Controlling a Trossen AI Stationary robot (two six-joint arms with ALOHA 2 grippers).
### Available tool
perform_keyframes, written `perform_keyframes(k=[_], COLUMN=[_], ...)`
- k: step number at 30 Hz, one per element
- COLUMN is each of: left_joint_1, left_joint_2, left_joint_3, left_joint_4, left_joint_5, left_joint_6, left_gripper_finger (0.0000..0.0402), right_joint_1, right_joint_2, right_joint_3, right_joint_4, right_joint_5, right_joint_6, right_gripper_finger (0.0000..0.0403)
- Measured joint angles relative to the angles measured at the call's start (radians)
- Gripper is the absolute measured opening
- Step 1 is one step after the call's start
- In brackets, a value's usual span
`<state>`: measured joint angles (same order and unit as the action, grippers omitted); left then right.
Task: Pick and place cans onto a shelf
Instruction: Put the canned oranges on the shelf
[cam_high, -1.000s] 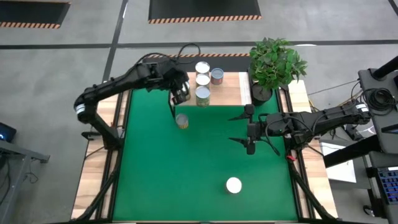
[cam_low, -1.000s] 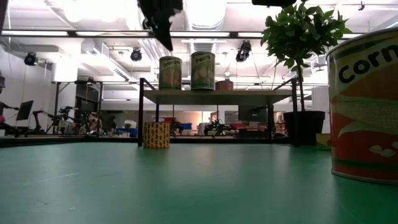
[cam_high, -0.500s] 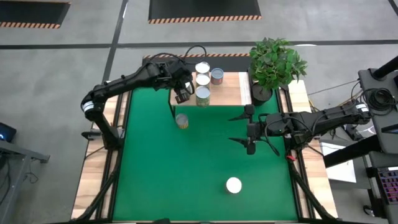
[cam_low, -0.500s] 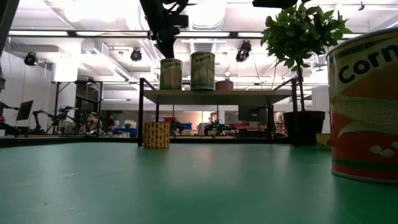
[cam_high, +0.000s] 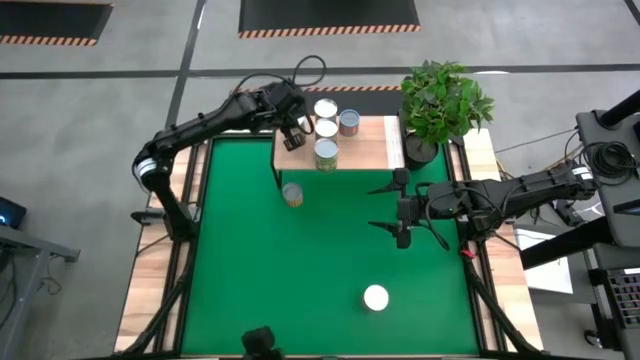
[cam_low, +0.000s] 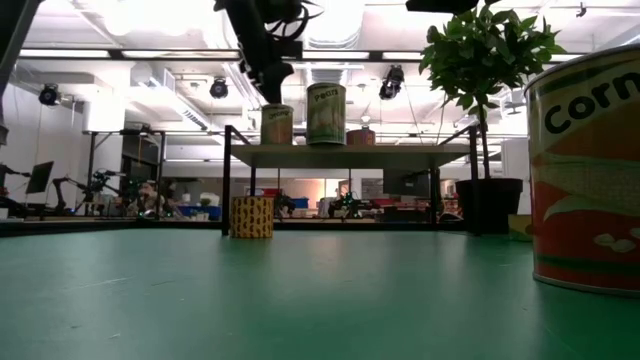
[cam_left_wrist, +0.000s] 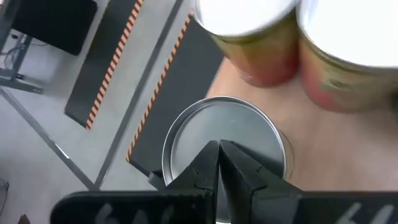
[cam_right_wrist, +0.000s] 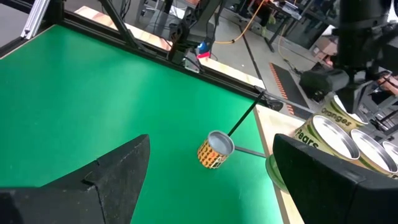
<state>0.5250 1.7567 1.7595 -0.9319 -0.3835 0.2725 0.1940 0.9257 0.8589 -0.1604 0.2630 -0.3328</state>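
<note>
At the back left corner of the shelf (cam_high: 370, 150), my left fingers (cam_left_wrist: 206, 169) are clenched tight, tip against tip with nothing between them. They hang right over the grey lid of the corner can (cam_left_wrist: 186, 134), which stands on the wood close to the shelf's edge. From my wrist the tips look to be on the lid or just above it; I cannot tell which.

A second ago these fingers were at the shelf's front edge, just as tightly closed. Since then my arm has swung toward the back. The orange-labelled can under it looks smaller and farther off in the level view across the worktop (cam_high: 250, 260), so I judge that it has slid back with me. To me that reads as a nudge with closed fingers rather than a carry, tidying a can already on the shelf and leaving room at the front.

Just beyond stand two more cans, the rear one (cam_high: 326, 108) and the middle one (cam_high: 326, 128). A reddish one (cam_high: 349, 122) stands to their right and a fourth (cam_high: 326, 153) is at the front edge.

My right fingers (cam_right_wrist: 99, 180) are spread wide and hold nothing. They wait above the green on the right side, well apart from any can.

Two cans remain on the worktop: a yellow-patterned one (cam_high: 292, 194) just in front of the shelf, and a white-topped one (cam_high: 376, 297) near the front. So I judge the job past halfway, with those two still to lift.
</note>
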Motion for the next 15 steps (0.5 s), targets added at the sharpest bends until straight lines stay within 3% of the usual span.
perform_keyframes(k=[15], left_joint_1=[0.032], left_joint_2=[0.016], left_joint_3=[-0.002], left_joint_4=[0.073], left_joint_5=[-0.022], left_joint_6=[0.018], left_gripper_finger=[0.0000], right_joint_1=[0.000], right_joint_2=[0.000], right_joint_3=[0.000], right_joint_4=[0.000], right_joint_5=[0.000], right_joint_6=[0.000], right_gripper_finger=[0.0327])
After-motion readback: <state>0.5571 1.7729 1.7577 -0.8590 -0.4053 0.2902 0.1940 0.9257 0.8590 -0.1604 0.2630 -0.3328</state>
